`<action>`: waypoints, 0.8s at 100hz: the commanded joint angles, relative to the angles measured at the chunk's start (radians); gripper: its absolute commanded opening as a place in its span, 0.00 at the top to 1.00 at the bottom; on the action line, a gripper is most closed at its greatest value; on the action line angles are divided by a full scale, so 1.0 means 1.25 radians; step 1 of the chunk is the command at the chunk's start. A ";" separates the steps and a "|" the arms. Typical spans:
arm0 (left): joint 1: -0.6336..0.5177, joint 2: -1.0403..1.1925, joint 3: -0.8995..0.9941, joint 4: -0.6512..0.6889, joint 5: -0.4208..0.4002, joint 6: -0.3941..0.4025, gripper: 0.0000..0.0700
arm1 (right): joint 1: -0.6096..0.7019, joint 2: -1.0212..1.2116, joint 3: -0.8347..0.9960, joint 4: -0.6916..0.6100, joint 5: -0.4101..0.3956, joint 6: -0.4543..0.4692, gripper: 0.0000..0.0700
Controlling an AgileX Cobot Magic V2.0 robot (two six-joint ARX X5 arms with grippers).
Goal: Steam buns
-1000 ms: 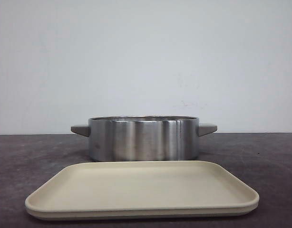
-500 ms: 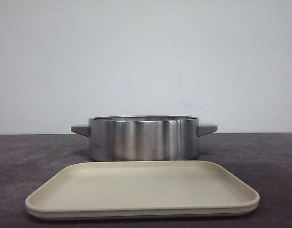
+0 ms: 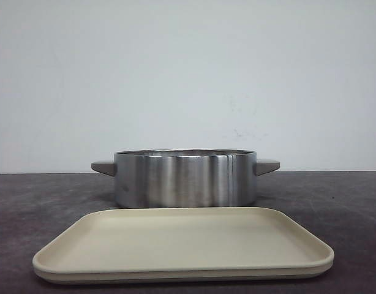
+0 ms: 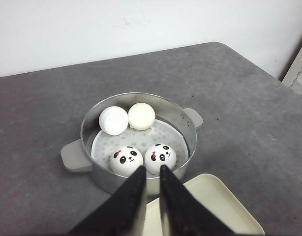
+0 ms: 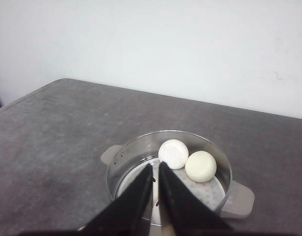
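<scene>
Left wrist view shows all four buns already lying in the steel steamer pot [image 4: 138, 142], on its perforated insert: the two panda-faced buns [image 4: 142, 159] sit side by side against the near wall with their faces toward me, and the two plain-looking buns [image 4: 127, 118] touch each other at the far wall, likely turned face away. My left gripper [image 4: 150, 183] hangs above the near rim with its fingers nearly together, a thin gap between them and nothing in it. My right gripper [image 5: 155, 180] hovers over the pot from the other side, likewise almost closed and holding nothing; from there I see only the far pair of buns, since my fingers cover the rest. Front view shows the beige tray [image 3: 182, 269] flat on the dark table [image 3: 29, 202], just near of the pot, with no bun on it, which I read as the loading being done. Grouping the buns in pairs leaves bare holes between them, good for steam. No lid is in sight, so I judge both arms are simply drawn clear.
</scene>
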 commanded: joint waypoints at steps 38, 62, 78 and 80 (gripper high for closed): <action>-0.007 0.004 0.009 0.008 -0.002 -0.001 1.00 | -0.102 -0.152 -0.085 0.024 0.000 -0.009 0.98; -0.007 0.004 0.009 0.008 -0.002 -0.001 1.00 | -0.371 -0.374 -0.379 0.167 -0.139 -0.032 0.98; -0.007 0.004 0.009 0.008 -0.002 -0.001 1.00 | -0.564 -0.479 -0.500 0.156 -0.258 -0.032 0.98; -0.007 0.004 0.009 0.008 -0.002 -0.001 1.00 | -0.588 -0.489 -0.513 0.153 -0.272 -0.032 0.98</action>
